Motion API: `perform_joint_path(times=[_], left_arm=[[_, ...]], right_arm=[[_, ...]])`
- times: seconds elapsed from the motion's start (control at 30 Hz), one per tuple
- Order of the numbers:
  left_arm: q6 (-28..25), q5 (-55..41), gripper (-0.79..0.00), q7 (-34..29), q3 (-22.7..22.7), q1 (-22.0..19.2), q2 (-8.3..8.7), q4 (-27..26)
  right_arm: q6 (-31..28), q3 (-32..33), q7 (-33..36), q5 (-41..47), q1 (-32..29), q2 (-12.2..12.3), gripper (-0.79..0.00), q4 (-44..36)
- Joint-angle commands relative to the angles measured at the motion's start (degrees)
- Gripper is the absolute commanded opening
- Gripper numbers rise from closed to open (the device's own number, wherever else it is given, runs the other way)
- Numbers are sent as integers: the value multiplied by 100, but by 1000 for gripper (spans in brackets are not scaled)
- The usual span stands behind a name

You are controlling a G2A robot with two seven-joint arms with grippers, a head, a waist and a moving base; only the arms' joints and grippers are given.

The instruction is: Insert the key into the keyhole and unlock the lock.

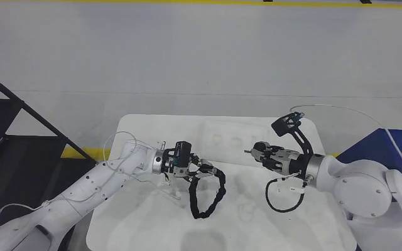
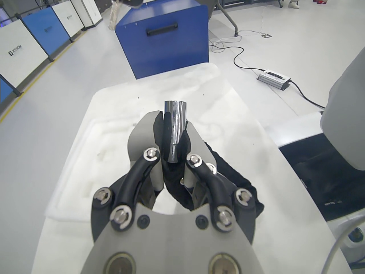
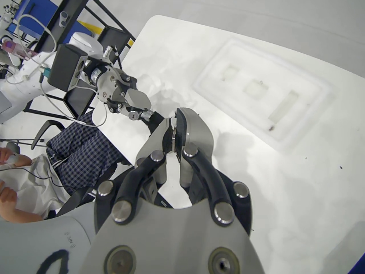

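- I am working over a white desk (image 1: 144,219) that is standing on a pale floor, with a shallow foam tray (image 3: 285,132) lying toward its far edge.
- The left jaws are pinching the lock (image 2: 175,126) by its chrome cylinder and holding it above the desk. Its black cable (image 1: 207,194) is drooping in a loop beneath.
- The right jaws are pressing together on the black head of the key (image 3: 174,132), with the blade pointing toward the lock.
- Key and lock are facing each other in the air, apart, with nothing inserted yet.
- I am reading this as the alignment stage. I am wanting the blade lying along the cylinder's axis and its flat matching what looks like the keyhole (image 3: 133,115) before going forward.
- I am planning to advance slowly and straight while keeping the lock steady, since a tilted blade could skate off the chrome face or twist in the pinch.
- I am saving the turn until the blade is seating fully.
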Motion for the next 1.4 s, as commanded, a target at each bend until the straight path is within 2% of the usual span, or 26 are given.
perform_joint_path(times=[0.0,0.13,0.27,0.53,0.97,1.07,1.13,1.23,1.37], left_arm=[[93,-166,-785,-44,-61,36,-23,-141],[50,-264,-785,91,-138,67,-70,-336],[144,-204,-785,434,-255,150,-96,-413],[308,305,-785,1052,-414,254,-138,-464],[308,305,-785,1052,-414,254,-138,-464],[457,-113,-785,1148,-442,514,-150,-418],[542,-64,-785,1020,-458,632,-150,-343],[716,25,-785,1039,-414,709,-208,-264],[1140,420,-785,1427,-261,657,-362,-107]], right_arm=[[222,16,122,47,64,2,-785,-148],[735,49,179,503,101,-18,-785,-365],[957,62,282,844,135,-22,-785,-486],[1035,18,286,989,219,-15,-785,-486],[1035,18,286,989,219,-15,-785,-486],[1033,12,211,1030,129,-13,-785,-460],[1081,25,406,856,141,14,-785,-486],[1000,-76,735,728,362,38,-785,-486],[771,-414,1022,607,910,30,-785,-486]])
